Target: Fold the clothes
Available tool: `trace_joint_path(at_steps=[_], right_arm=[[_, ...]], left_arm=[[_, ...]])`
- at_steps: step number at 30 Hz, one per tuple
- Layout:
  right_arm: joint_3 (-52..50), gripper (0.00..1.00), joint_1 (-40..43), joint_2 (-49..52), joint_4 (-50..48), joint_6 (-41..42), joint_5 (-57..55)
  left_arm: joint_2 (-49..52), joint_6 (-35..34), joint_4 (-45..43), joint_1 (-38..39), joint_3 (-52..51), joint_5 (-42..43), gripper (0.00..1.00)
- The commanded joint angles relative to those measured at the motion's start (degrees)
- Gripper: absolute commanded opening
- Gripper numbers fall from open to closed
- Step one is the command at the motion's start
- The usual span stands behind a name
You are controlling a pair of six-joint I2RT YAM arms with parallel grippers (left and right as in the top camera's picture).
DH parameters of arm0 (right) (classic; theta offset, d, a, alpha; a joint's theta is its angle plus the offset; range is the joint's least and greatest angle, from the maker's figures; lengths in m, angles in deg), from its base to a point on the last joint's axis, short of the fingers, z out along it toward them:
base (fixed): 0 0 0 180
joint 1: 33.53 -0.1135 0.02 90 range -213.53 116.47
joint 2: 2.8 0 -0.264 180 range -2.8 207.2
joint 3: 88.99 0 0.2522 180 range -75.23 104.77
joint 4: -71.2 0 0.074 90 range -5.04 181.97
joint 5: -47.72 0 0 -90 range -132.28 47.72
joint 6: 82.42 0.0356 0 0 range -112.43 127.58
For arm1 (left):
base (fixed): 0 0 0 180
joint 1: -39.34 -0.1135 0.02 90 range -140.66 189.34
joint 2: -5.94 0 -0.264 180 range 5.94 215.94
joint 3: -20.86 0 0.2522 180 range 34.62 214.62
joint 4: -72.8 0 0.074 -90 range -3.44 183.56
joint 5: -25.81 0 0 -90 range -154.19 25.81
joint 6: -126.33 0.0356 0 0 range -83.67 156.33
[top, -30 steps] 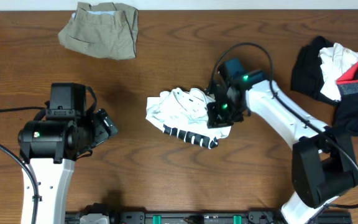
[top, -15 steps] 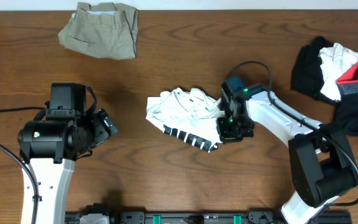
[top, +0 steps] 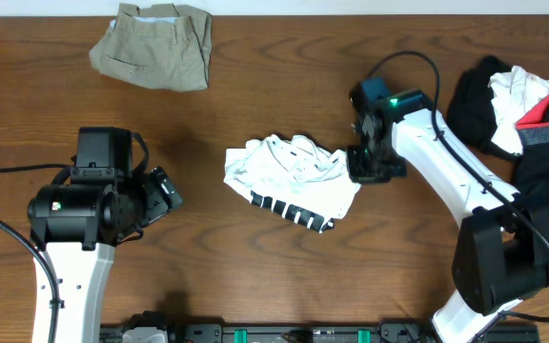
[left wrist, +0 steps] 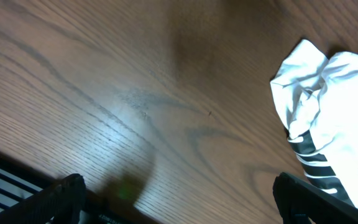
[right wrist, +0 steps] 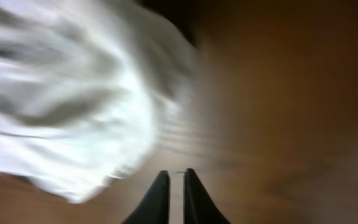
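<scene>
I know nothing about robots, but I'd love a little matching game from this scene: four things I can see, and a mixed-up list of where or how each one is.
Things
1. khaki shorts
2. white striped garment
3. mixed dark, red and white pile
4. left hand

Places or states
A. at the right edge of the table
B. open, with nothing in it
C. in the far left corner
D. crumpled, in the middle

Pairs: 1-C, 2-D, 3-A, 4-B
</scene>
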Motion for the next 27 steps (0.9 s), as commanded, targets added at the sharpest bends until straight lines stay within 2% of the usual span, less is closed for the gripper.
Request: trace_joint_path(at_steps=[1, 3, 10, 12, 17, 24, 27], right_arm=[[1.18, 0.19, -0.83, -0.55, -2.95, -9.44, 15.13], [0.35, 0.22, -1.81, -0.48, -6.71, -11.63, 21.2], [-0.94, 0.15, -5.92, 1.75, -17.49, -7.13, 19.47], [-0.94, 0.14, -6.14, 2.78, -18.88, -5.7, 19.5], [-0.94, 0.04, -6.12, 6.97, -20.11, -2.54, 19.5], [-0.94, 0.08, -5.73, 11.87, -23.65, -0.37, 16.11], [-0.94, 0.04, -5.2, 13.14, -27.26, -0.37, 12.2]], left_arm=[[0.11, 0.83, 0.15, -0.24, -0.24, 0.85, 0.98], [0.11, 0.81, 0.07, -0.24, -0.24, 0.85, 0.98], [0.11, 0.81, 0.2, -0.24, -0.24, 0.87, 0.98], [0.11, 0.81, 0.37, -0.24, -0.24, 0.87, 0.98], [0.11, 0.81, 0.5, -0.24, -0.24, 0.85, 0.98], [0.11, 0.81, 0.39, -0.24, -0.24, 0.85, 0.98], [0.11, 0.81, 0.42, -0.24, -0.24, 0.83, 0.98]])
